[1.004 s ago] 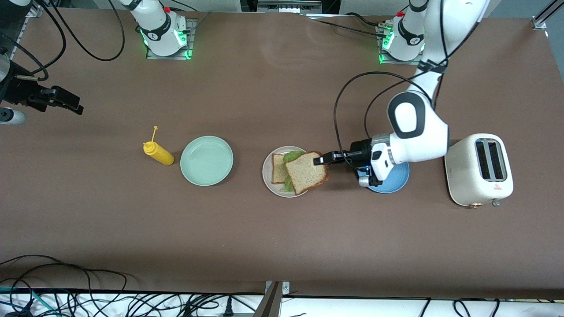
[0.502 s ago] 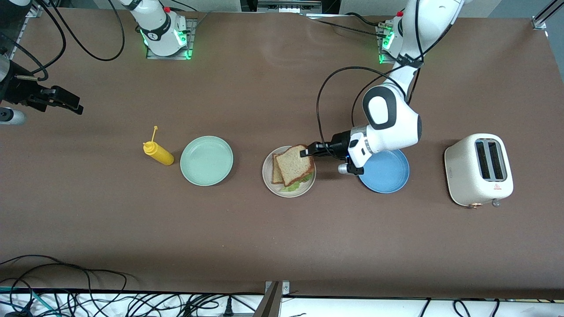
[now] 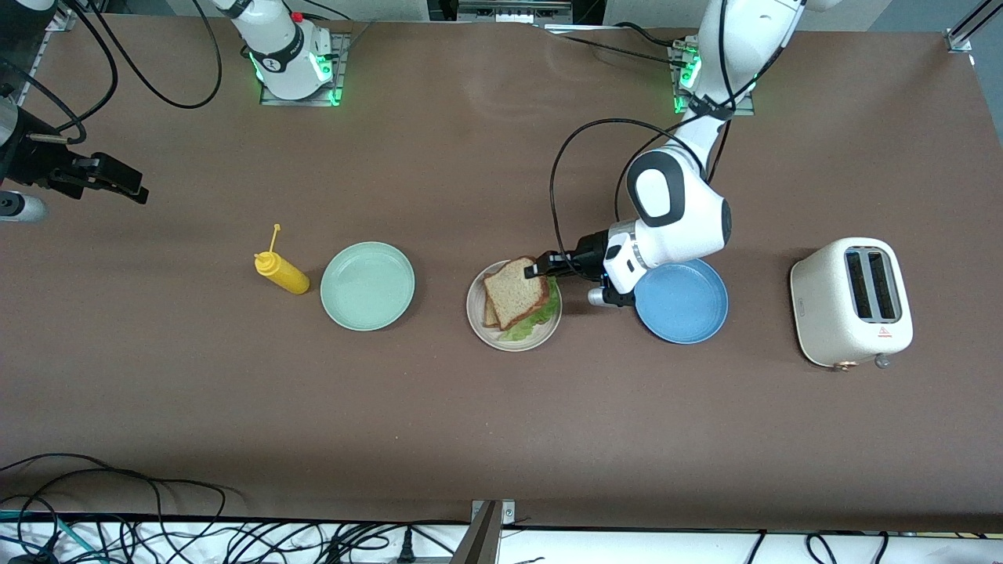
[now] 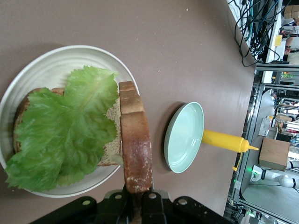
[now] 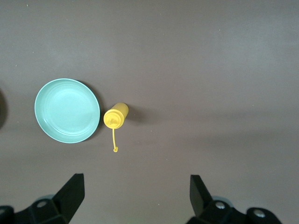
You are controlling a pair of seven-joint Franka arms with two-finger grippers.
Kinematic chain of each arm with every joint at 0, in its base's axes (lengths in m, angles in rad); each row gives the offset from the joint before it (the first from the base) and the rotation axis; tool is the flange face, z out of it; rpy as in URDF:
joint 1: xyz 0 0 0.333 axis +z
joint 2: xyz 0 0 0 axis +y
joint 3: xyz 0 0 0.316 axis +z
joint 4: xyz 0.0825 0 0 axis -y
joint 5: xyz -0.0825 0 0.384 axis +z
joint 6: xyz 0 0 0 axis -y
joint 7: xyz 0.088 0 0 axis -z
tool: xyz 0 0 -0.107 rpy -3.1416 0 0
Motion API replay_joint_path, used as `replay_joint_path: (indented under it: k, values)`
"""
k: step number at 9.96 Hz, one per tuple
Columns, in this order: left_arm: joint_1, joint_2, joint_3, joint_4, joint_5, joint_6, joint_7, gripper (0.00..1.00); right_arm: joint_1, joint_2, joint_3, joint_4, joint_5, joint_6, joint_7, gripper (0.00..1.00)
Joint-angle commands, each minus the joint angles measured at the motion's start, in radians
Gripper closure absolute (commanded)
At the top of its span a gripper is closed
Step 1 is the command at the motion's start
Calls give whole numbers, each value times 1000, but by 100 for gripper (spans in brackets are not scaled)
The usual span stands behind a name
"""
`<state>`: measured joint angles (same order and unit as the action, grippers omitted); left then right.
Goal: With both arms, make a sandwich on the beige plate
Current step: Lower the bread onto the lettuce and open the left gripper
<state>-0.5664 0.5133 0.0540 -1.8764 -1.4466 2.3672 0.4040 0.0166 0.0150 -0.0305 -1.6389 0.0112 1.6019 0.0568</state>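
Seen on the brown table [image 3: 470,423]: mint-green plate [image 3: 367,285] just beside a yellow squeeze bottle [image 3: 281,272] toward the right arm's end; blue plate [image 3: 682,301] and white toaster [image 3: 851,302], apart, toward the left arm's end; black cables [image 3: 157,525] along the near edge.

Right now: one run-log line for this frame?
left gripper: shut on top bread slice, over lettuce on beige plate | right gripper: open, waiting above table

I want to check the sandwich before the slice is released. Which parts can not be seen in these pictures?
- Bottom slice: mostly covered by the lettuce in the left wrist view, by the top slice in the front view.
- Left gripper fingers: cut off by the left wrist view's edge.
- Right gripper: fingers only partly in its wrist view.
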Motion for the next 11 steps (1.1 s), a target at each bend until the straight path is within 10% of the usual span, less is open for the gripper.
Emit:
replay_joint_path:
  k: [1, 5, 7, 11]
  values:
    - [-18, 16, 10, 10, -49, 26, 39, 100, 6, -3, -11, 10, 21, -13, -17, 0]
    - [-24, 36, 10, 10, -48, 38, 38, 100, 6, -4, -11, 8, 21, -28, -17, 0]
    - [-24, 60, 12, 23, -37, 38, 58, 1, 6, -4, -11, 10, 21, -28, -17, 0]
    - [-10, 77, 23, 23, -35, 38, 70, 0, 8, -6, -6, 10, 19, -28, -15, 0]
